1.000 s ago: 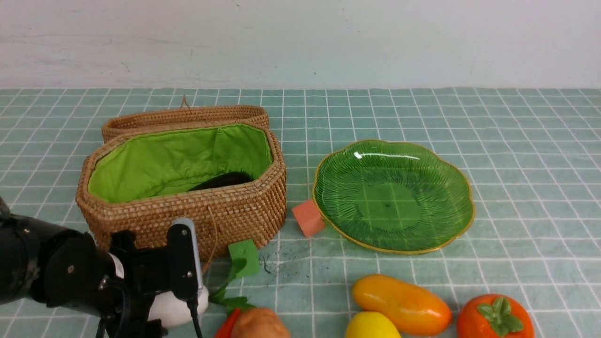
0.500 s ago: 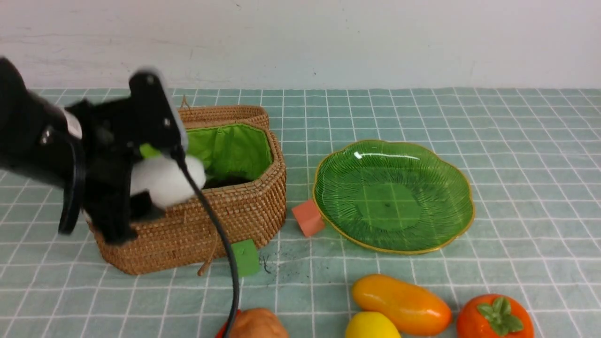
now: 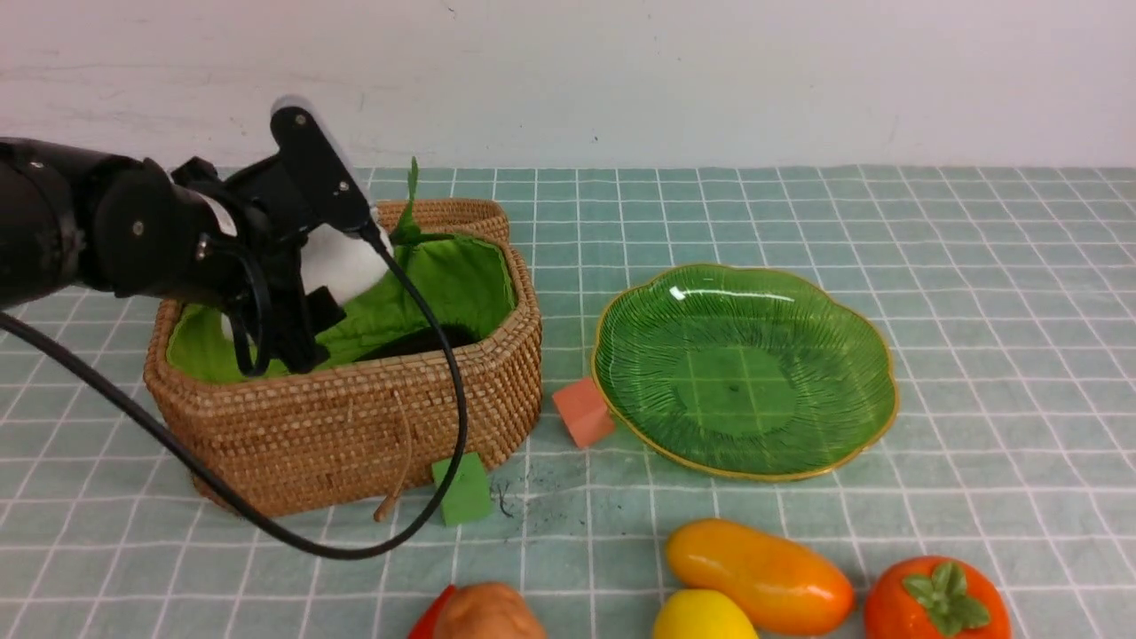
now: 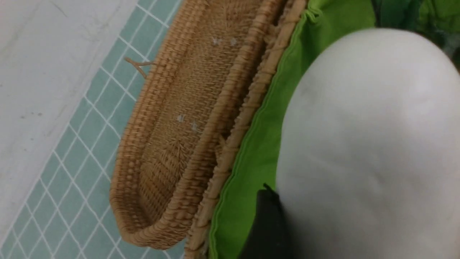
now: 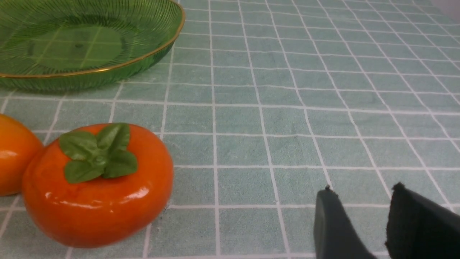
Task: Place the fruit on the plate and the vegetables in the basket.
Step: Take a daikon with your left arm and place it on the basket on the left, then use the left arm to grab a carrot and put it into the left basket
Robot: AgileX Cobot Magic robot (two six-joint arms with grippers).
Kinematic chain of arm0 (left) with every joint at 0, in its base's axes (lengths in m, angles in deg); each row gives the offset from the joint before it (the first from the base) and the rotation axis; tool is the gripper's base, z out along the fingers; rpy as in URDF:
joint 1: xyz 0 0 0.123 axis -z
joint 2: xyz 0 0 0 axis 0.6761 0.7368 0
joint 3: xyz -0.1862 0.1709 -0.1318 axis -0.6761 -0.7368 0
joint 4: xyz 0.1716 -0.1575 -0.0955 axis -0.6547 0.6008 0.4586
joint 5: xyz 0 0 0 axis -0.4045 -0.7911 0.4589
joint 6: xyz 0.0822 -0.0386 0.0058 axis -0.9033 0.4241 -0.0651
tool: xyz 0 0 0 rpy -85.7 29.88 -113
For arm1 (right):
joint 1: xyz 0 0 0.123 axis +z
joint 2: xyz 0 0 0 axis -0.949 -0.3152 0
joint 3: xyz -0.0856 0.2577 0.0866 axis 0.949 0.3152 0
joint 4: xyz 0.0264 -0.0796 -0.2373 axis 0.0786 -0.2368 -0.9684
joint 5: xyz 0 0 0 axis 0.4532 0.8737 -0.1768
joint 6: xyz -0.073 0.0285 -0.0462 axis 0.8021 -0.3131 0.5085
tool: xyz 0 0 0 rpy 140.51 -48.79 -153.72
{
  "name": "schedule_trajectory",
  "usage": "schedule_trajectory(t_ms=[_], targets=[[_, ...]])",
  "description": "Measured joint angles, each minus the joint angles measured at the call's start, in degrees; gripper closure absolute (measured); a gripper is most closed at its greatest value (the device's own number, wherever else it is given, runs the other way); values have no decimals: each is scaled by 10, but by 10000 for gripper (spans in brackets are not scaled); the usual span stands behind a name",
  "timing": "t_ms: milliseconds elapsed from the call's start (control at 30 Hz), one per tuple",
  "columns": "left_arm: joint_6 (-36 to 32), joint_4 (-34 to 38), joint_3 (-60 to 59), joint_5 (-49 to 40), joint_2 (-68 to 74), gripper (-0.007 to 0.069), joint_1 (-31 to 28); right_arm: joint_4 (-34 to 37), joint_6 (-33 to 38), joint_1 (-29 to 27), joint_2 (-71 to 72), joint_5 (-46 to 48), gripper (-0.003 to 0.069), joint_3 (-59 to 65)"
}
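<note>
My left gripper (image 3: pixel 324 266) is shut on the white radish (image 3: pixel 346 259) and holds it over the open wicker basket (image 3: pixel 355 417), with the green leaves (image 3: pixel 410 209) sticking up. In the left wrist view the radish (image 4: pixel 366 144) fills the right part of the frame beside one dark finger (image 4: pixel 267 223), over the green lining (image 4: pixel 251 151). The green plate (image 3: pixel 744 368) is empty. The mango (image 3: pixel 759 575), lemon (image 3: pixel 701 617), persimmon (image 3: pixel 936 599), potato (image 3: pixel 488 614) and a red carrot tip (image 3: pixel 432 621) lie at the front edge. My right gripper (image 5: pixel 363 194) is open and empty, to one side of the persimmon (image 5: pixel 97 187).
The basket's lid (image 4: pixel 179 126) lies open behind it. A dark shape (image 3: pixel 426 340) sits inside the basket. A salmon cube (image 3: pixel 583 411) touches the plate's rim, and a green cube (image 3: pixel 463 488) sits in front of the basket. The left arm's cable (image 3: pixel 266 524) loops over the basket front.
My left gripper has lifted the radish off the table in front of the basket and carried it up and back over the basket's opening.
</note>
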Motion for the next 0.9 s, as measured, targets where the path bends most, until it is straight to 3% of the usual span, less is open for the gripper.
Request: schedule_trajectory(t_ms=[133, 267, 400, 633, 767, 900], targets=[[9, 11, 0, -13, -12, -12, 0, 0, 0, 0, 0, 0, 417, 0], [28, 13, 0, -85, -47, -41, 0, 0, 0, 0, 0, 0, 417, 0], [94, 31, 0, -243, -116, -9, 0, 0, 0, 0, 0, 0, 417, 0], [247, 165, -12, -512, -174, 43, 17, 0, 0, 0, 0, 0, 417, 0], [279, 181, -65, -512, -172, 43, 78, 0, 0, 0, 0, 0, 417, 0], [388, 167, -133, -414, -155, 43, 159, 0, 0, 0, 0, 0, 417, 0]])
